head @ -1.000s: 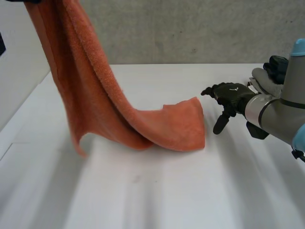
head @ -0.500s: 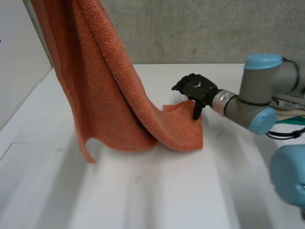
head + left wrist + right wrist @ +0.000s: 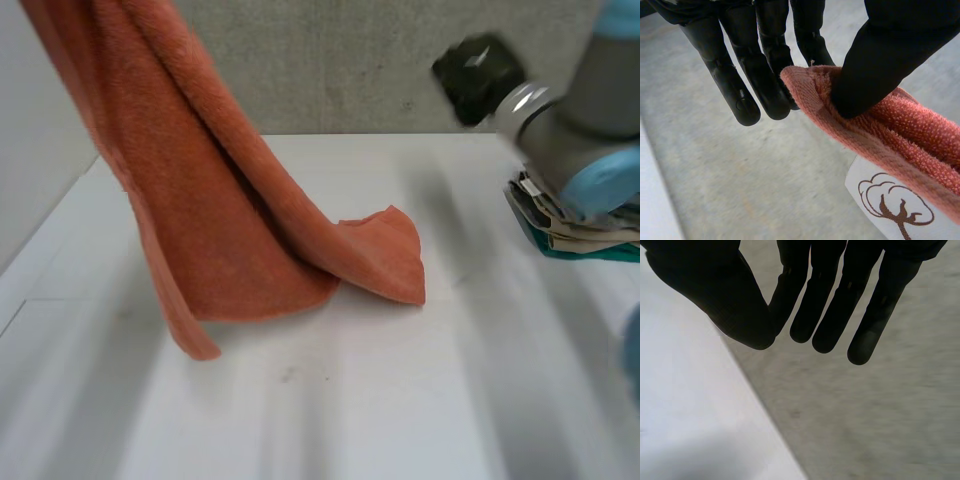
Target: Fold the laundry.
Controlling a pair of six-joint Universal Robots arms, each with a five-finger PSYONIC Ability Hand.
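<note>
My left hand [image 3: 890,55] pinches the towel [image 3: 230,230] at its hem, so it hangs from upper left with its tail on the table [image 3: 400,400] at centre; my right hand [image 3: 830,300], nearly closed and empty, should catch that low corner squarely.

The towel [image 3: 220,230] is orange terry cloth with a rough looped pile and a flatter woven hem. Its label [image 3: 890,205] is smooth, white and printed in brown. The left hand [image 3: 890,50] is black plastic with a faint sheen. The counter [image 3: 400,400] is smooth matt white. The wall [image 3: 350,70] is grey, rough and concrete-like.
</note>
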